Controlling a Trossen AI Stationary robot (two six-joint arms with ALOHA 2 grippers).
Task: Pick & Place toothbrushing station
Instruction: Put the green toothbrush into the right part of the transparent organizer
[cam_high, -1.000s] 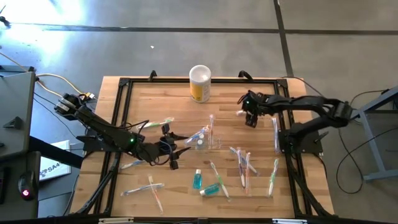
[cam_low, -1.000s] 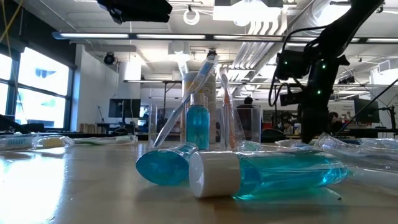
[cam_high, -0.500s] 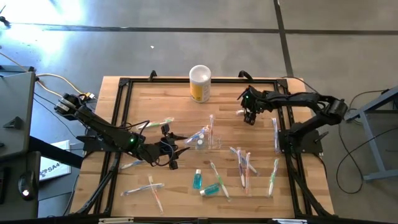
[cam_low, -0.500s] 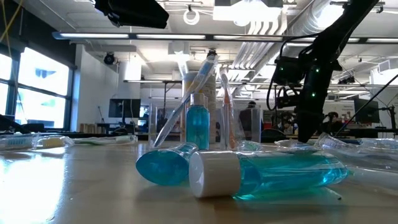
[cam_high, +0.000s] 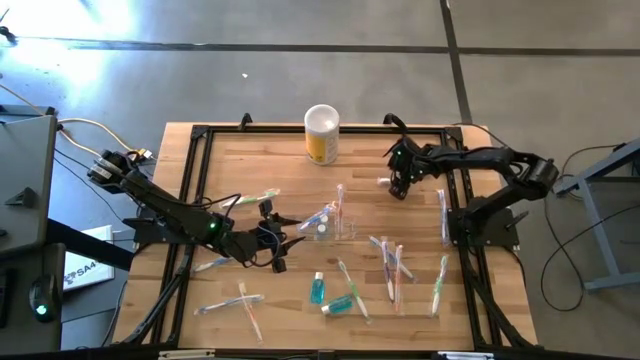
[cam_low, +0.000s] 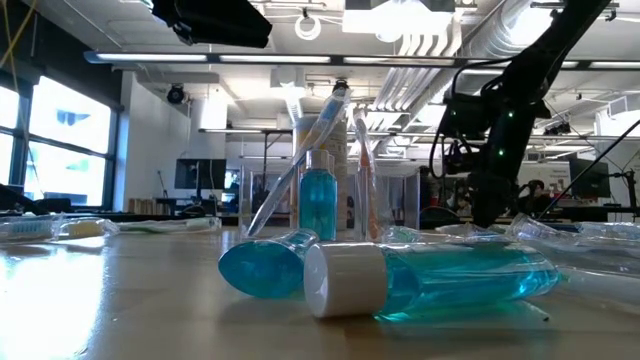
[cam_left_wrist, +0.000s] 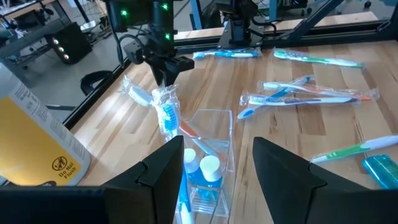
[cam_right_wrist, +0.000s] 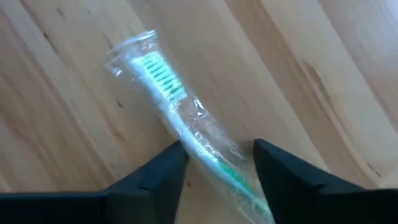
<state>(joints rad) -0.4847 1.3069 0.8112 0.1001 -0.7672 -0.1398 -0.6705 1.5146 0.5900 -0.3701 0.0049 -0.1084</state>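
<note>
Right gripper (cam_right_wrist: 214, 165) is straddling a clear-wrapped, green-bristled toothbrush (cam_right_wrist: 180, 118) lying flat on the wooden table (cam_right_wrist: 323, 74).
Its fingers are parted, not yet clamping; the handle is running lengthwise between them, bristles pointing away.

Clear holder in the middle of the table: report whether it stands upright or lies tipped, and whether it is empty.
Upright and not empty: the clear holder stands on its base with a teal tube and toothbrushes in it.

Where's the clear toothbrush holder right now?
In the high view, the clear holder stands mid-table, just ahead of the left claw, below the yellow canister.
</note>
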